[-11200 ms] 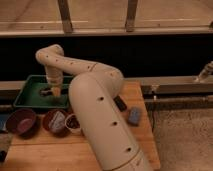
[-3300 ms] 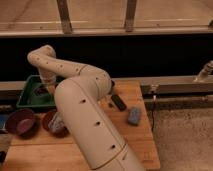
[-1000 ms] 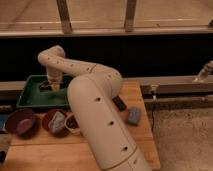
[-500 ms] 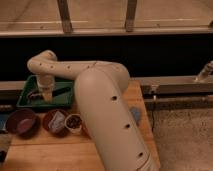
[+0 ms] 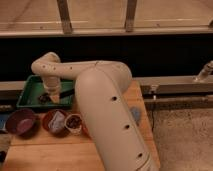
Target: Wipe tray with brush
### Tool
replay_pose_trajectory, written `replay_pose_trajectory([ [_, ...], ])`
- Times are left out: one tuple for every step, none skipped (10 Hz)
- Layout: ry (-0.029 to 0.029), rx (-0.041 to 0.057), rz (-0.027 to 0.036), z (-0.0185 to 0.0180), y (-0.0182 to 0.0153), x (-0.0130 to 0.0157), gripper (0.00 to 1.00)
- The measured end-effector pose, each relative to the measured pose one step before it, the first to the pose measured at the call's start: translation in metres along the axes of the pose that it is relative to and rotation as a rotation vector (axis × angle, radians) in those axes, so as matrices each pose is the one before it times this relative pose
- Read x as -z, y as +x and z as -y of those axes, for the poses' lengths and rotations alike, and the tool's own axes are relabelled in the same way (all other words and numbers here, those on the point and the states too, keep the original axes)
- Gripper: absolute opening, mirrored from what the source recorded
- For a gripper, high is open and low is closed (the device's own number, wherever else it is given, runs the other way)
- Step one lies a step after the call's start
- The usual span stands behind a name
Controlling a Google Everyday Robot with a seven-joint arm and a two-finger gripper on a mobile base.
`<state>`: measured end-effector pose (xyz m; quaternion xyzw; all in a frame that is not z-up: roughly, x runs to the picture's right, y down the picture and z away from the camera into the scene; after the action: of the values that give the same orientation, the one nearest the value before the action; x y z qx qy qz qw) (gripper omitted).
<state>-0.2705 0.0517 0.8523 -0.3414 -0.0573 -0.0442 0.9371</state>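
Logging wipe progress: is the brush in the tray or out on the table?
In the tray: the brush shows dark on the green floor under the gripper, which is above the rim.

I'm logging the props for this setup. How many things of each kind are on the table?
Green tray: 1
Dark-red bowls: 2
Small cup: 1
Blue-grey sponge: 1
Brush: 1, under the gripper, which is above the tray
Orange-red thing beside the cup: 1
Dark block near the sponge: 1
Total: 8
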Motion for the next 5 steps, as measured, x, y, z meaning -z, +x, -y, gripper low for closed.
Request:
replay_pose_trajectory([
  [-0.00230,-0.03956,-0.03067,0.01648,0.01952,-0.00643,0.00],
  [0.01022,-0.04438,-0.01772,0.01573,0.01267,-0.00576,0.00],
  [0.01811,-0.05092,-0.01192,0.01133,0.00689,-0.00339,0.00],
  [0.02157,-0.04489,-0.00273,0.00816,0.00171,-0.00189,0.00],
  [0.02650,-0.02692,-0.00114,0.00872,-0.00538,-0.00198,0.00],
])
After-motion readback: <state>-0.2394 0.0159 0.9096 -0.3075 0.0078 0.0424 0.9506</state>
